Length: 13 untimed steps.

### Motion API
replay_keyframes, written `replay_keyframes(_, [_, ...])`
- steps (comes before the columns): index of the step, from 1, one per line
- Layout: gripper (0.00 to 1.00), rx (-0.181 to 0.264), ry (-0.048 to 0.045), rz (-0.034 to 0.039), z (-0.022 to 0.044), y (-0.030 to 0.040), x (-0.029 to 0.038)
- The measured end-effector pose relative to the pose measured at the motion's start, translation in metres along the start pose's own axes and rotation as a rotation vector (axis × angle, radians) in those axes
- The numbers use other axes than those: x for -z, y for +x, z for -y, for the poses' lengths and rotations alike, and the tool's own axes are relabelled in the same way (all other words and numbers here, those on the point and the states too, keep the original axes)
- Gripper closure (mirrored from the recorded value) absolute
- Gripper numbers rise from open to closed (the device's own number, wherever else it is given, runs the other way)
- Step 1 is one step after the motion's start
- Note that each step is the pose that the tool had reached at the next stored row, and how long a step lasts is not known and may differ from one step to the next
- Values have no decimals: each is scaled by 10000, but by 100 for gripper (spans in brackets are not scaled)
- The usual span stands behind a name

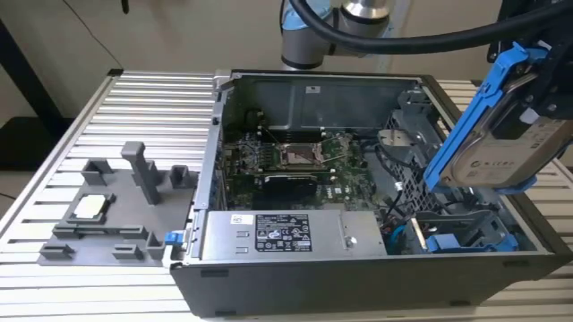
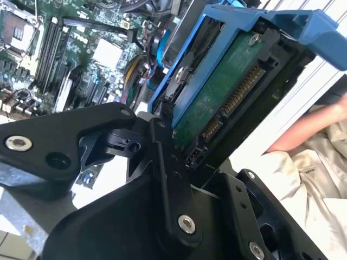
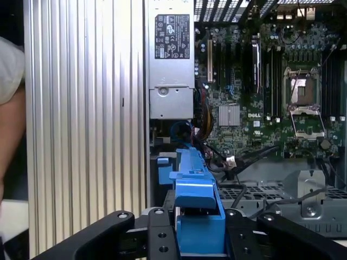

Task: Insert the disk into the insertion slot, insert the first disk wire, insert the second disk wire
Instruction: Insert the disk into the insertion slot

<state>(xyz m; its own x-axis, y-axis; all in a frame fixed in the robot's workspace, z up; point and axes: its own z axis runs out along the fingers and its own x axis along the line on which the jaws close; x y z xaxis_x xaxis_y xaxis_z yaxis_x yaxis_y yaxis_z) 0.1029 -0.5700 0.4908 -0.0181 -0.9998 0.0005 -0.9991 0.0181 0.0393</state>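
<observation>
— While the arm hangs over the open computer case (image 1: 358,285), where is the disk (image 1: 497,144)?
— At about three o'clock in the exterior view, up in the air and steeply tilted, pale label towards the camera. Its blue frame runs from one o'clock down towards four.
— Is it in the slot?
— No. It is above the end of the case at the exterior view's right, over the drive bay (image 1: 457,235) at five o'clock.
— And the gripper (image 3: 198,241)?
— Clamped on the disk. In the first wrist view a black finger (image 3: 157,238) stands on each side of the blue frame, tight against it.
— What else is around?
— The power supply box (image 1: 286,235) at six o'clock, the motherboard (image 1: 296,157) at the centre, and a grey fixture (image 1: 107,215) at nine o'clock on the ribbed table (image 1: 152,107). In the second wrist view the disk's green underside faces the camera, with a person's sleeve (image 2: 309,179) beyond it
</observation>
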Motion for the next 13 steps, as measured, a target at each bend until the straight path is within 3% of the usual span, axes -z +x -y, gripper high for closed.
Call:
replay_keyframes(7, [67, 0, 0, 0, 16, -1, -98])
replay_keyframes(13, [67, -3, 0, 3, 17, 0, -128])
